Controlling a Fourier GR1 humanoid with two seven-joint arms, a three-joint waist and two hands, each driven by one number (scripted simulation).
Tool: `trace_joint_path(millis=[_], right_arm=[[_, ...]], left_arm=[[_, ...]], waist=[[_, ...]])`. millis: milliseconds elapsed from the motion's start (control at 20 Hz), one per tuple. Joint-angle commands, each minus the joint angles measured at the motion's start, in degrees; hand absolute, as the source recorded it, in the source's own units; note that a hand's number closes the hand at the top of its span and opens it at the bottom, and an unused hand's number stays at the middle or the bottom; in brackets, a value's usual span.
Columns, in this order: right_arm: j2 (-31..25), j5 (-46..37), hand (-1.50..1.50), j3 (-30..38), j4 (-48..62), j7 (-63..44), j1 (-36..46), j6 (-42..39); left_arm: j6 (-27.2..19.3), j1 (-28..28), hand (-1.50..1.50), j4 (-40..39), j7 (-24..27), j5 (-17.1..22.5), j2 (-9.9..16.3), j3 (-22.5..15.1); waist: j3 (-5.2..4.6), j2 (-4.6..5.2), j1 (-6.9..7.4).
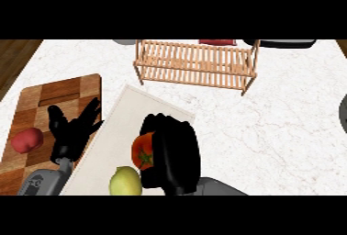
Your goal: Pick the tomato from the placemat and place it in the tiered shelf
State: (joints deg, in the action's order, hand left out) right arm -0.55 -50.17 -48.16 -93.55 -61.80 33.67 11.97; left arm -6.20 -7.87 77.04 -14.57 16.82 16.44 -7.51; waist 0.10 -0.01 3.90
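Note:
A red tomato [143, 151] with a green stem lies on the pale placemat [129, 114] in the head view. My right hand [173, 151] covers its right side, fingers curled round it. The wooden tiered shelf [195, 64] stands at the back of the counter, well beyond the placemat. Over the edge between the checkered cutting board [54, 96] and the placemat rests my left hand [71, 128], fingers spread upward and holding nothing.
A yellow lemon [126, 181] lies on the placemat's near end, just below the tomato. A reddish fruit [27, 140] sits on the cutting board at the left. Dark objects [288, 43] stand behind the shelf at the counter's far edge.

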Motion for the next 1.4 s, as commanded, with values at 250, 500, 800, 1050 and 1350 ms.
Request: trace_joint_path(millis=[250, 500, 800, 1050, 1350], right_arm=[[0.5, 2.7, 1.5, 9.5, -3.6, -19.1, 24.9, -8.2], [0.5, 4.4, 1.5, 17.0, -1.4, -20.9, 33.7, -12.8], [0.5, 6.7, 1.5, 29.8, 9.1, -17.6, 44.9, -14.4], [-1.4, 6.0, 1.5, 37.1, 16.5, -12.6, 50.7, -15.4], [-3.6, 7.5, 1.5, 41.8, 27.8, -3.5, 53.8, -15.9]], left_arm=[[0.7, 4.1, 0.0, -1.3, -0.4, 0.2, 2.1, 1.8], [-0.9, 5.4, 0.0, -0.9, -0.2, -0.2, 1.1, 2.1], [-0.3, 4.8, 0.0, -1.0, -0.3, -0.8, 2.0, 2.4], [-0.9, 6.3, 0.0, -0.6, 1.2, -0.8, 0.0, 2.2], [0.9, 4.3, 0.0, -2.8, 1.9, -0.8, 1.2, 3.8]], waist=[[-0.29, -0.66, -2.28], [-0.24, -0.7, -3.28], [-0.23, -0.34, -3.32], [-0.19, -0.16, -3.36], [-0.19, 0.15, -3.42]])
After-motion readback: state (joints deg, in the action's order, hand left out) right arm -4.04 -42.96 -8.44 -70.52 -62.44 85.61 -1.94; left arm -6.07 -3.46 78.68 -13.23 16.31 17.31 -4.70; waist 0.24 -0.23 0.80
